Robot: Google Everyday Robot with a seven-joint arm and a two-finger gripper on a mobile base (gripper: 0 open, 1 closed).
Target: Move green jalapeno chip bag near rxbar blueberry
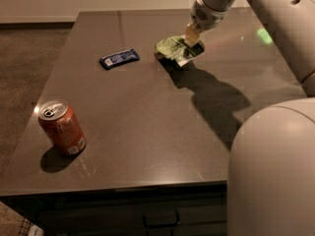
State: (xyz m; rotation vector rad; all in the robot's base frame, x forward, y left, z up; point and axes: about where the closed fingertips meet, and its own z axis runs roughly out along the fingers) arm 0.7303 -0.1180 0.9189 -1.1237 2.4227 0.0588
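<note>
1. The gripper (191, 37) hangs over the table's far side, its fingers clamped on the right edge of the wrinkly light green jalapeno chip bag (172, 47).
2. Left of it, the flat dark blue rxbar blueberry (119, 58) lies apart from the bag, with bare dark tabletop (147, 127) between them.
3. Further left and nearer the front, a red soda can (61, 127) stands upright.

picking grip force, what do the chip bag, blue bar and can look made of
Green jalapeno chip bag: thin crinkly film, probably plastic, wrinkled; the gripper holds its right edge. Rxbar blueberry: smooth printed wrapper, likely plastic. Soda can: metal, shiny silver top.
</note>
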